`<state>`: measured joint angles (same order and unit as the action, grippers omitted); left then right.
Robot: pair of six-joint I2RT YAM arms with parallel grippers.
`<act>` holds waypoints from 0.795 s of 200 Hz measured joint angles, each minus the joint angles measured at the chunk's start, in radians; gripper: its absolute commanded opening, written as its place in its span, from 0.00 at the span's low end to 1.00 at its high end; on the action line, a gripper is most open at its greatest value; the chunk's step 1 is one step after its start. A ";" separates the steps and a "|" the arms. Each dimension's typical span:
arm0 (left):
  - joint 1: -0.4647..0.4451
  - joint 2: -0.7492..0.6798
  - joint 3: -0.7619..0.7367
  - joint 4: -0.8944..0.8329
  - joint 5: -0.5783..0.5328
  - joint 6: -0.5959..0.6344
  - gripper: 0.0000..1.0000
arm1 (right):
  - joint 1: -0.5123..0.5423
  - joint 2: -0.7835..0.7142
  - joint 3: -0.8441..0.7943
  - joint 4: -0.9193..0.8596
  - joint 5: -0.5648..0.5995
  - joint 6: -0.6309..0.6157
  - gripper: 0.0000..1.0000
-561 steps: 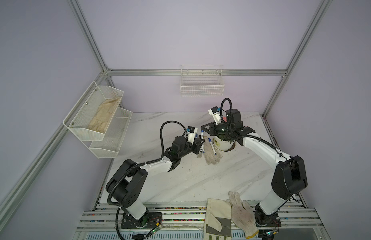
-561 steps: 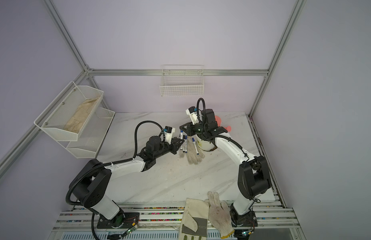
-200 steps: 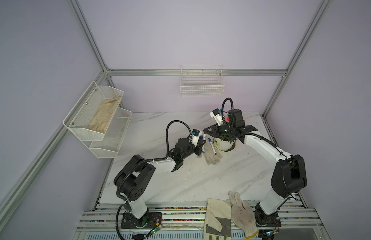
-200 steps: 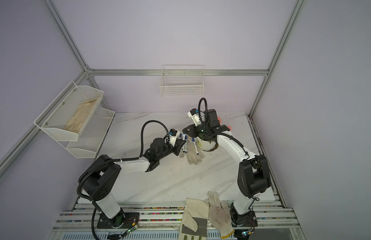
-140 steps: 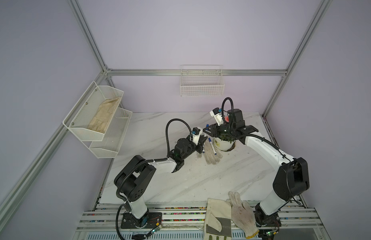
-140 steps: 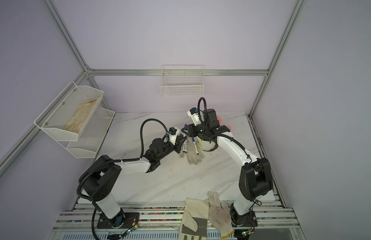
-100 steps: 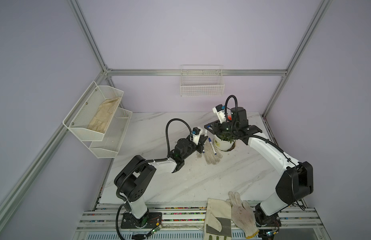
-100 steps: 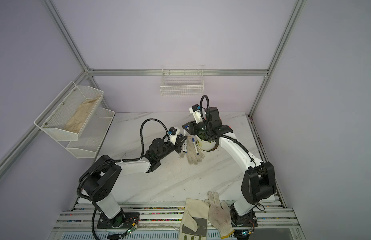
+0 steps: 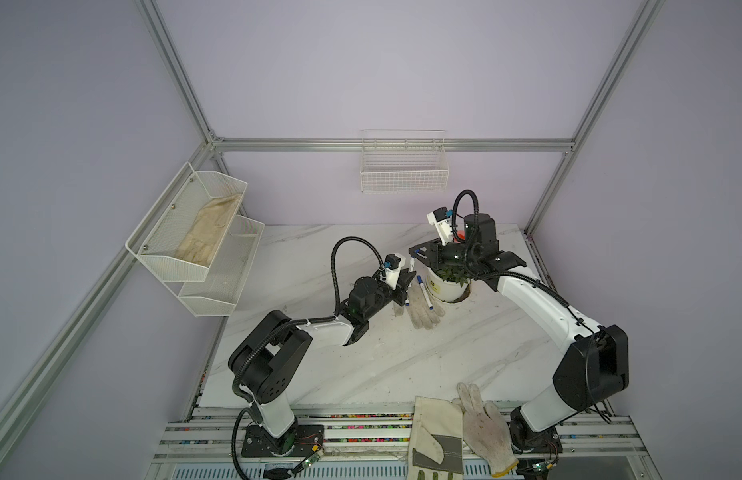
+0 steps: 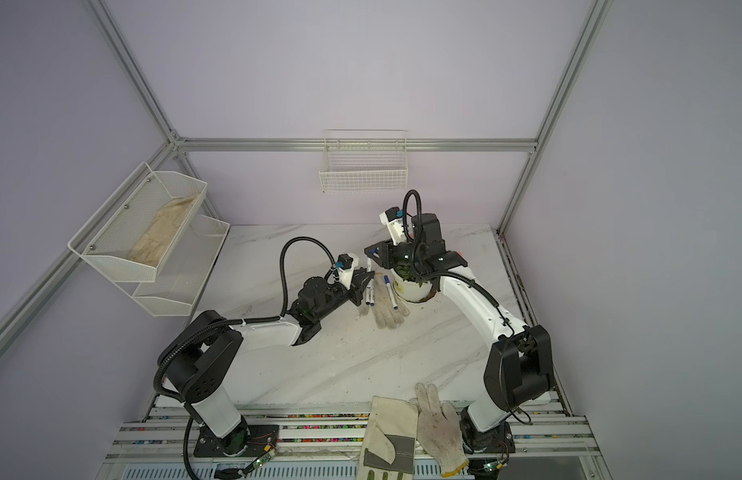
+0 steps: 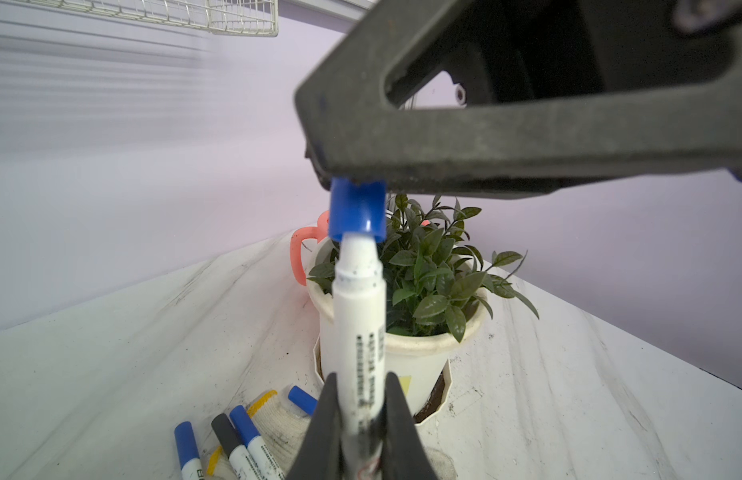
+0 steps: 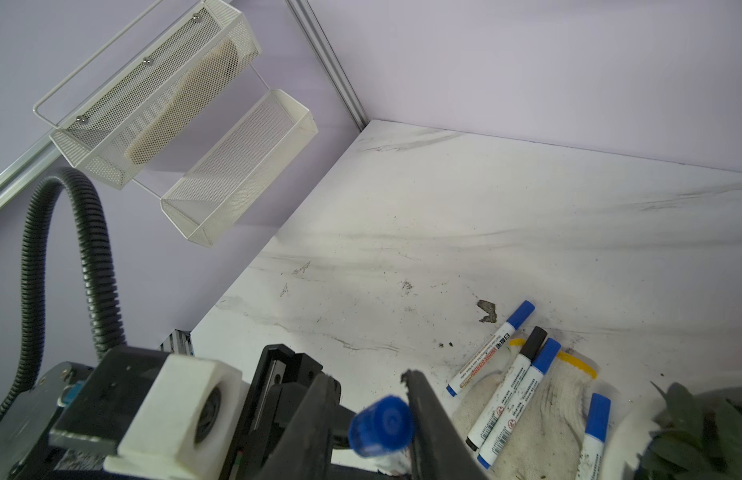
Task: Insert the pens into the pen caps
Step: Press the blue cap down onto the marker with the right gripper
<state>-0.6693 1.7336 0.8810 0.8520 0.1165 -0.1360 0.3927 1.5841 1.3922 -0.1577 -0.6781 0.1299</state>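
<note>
My left gripper [image 11: 358, 386] is shut on a white pen [image 11: 358, 316] with a printed barrel and holds it upright. In both top views it [image 9: 407, 277] [image 10: 366, 277] sits well above the table beside the glove. The pen's tip sits in the mouth of a blue pen cap [image 11: 357, 210]. My right gripper [image 12: 368, 378] straddles that cap [image 12: 382, 424] from above: one finger touches it, with a gap on the other side. Several capped pens [image 12: 523, 395] lie on and beside a white glove [image 12: 539, 419], one of them with a black cap [image 12: 534, 338].
A white pot with a green plant [image 9: 448, 282] stands just right of both grippers, with a pink handled thing [image 11: 296, 257] behind it. Two gloves [image 9: 460, 432] hang over the front edge. A wire basket [image 9: 404, 168] is on the back wall, a two-tier mesh shelf [image 9: 195, 245] on the left.
The left gripper has brought the pen up and right under the right gripper. The right gripper has shifted slightly up and right. The pen's tip now meets the cap.
</note>
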 measured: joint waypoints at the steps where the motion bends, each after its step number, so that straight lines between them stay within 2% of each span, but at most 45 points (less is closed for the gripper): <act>1: 0.000 0.000 0.000 0.000 0.000 0.000 0.00 | 0.000 0.000 0.000 -0.001 0.000 -0.001 0.31; 159: 0.000 0.011 0.000 -0.001 -0.002 -0.002 0.00 | 0.021 -0.002 0.000 -0.051 0.003 -0.053 0.28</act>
<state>-0.6693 1.7451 0.8810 0.8509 0.1146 -0.1375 0.4137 1.5822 1.3922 -0.2092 -0.6754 0.0765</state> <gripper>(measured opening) 0.118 0.283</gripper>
